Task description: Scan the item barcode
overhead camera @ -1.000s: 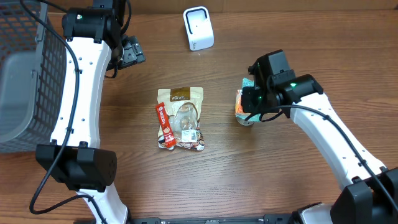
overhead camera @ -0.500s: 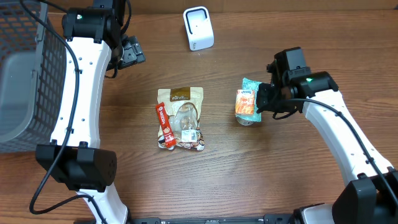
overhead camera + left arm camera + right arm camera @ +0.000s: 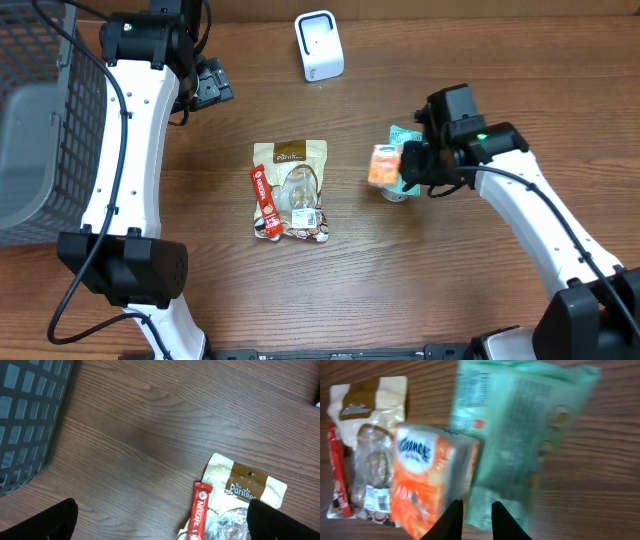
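Because my right claw [image 3: 474,521] is only pushing one edge of the orange packet [image 3: 427,485], beside and partly over the green pouch [image 3: 520,435], I have no hold on it yet. A quick swing toward the white scanner [image 3: 319,45], well apart at the far side of the wooden table [image 3: 400,290], could let the soft wrapper twist or slip out. I see no barcode on the face towards me, so it may meet the scanner wrong side round. My left claw [image 3: 162,525] gapes wide, grasping nothing, too far off to steady it.
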